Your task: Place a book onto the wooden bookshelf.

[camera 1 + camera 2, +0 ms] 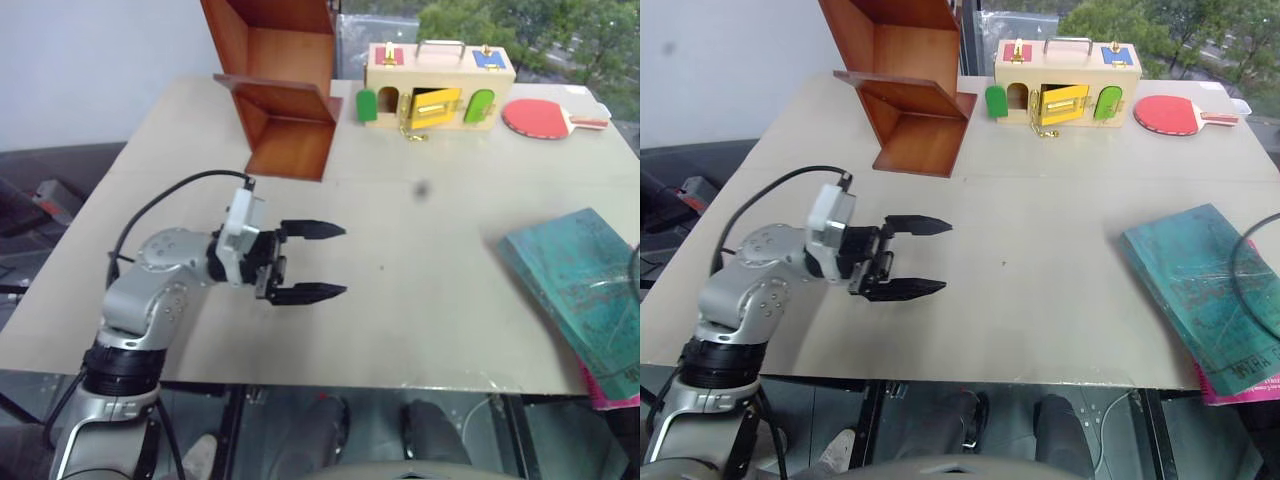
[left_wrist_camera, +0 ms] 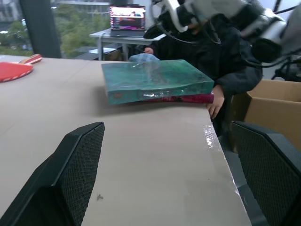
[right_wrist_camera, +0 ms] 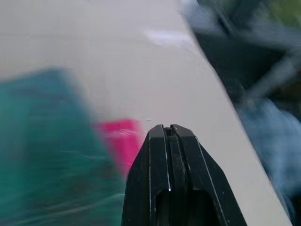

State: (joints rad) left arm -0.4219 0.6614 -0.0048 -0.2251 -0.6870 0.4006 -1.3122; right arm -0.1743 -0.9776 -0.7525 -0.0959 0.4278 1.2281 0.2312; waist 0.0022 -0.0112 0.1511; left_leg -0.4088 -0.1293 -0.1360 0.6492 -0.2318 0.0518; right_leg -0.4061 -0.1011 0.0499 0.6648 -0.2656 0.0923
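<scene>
The left end effector (image 1: 312, 261) is hovering over the bare middle of the counter (image 1: 420, 300) with its two black fingers spread wide and pointing sideways toward the book (image 1: 580, 290), holding nothing. The right end effector (image 3: 168, 136) is showing in its own wrist view with its fingers pressed together on nothing, hanging above the counter beside the book's edge.

The book, teal and glossy, is lying flat at the counter's right front corner, resting on a pink book (image 1: 1240, 385) whose edge is peeking out beneath it and sitting right at the counter's lip. The wooden bookshelf (image 1: 285, 95) is standing at the far left of the counter, well apart from the book.

Risks as I judge them: the fingers of the right end effector, being closed, are likely to nudge rather than grasp, and a push on that slick cover could slide the teal book, or both books, off the corner. A pinch that is too deep may be taking the pink book along as well. A person (image 2: 221, 52) is sitting close behind that corner with a hand at the counter's edge, so a wide swing of the arm could be striking them. The thick teal book may also be sagging when lifted by one edge and catching on the shelf's angled boards.
</scene>
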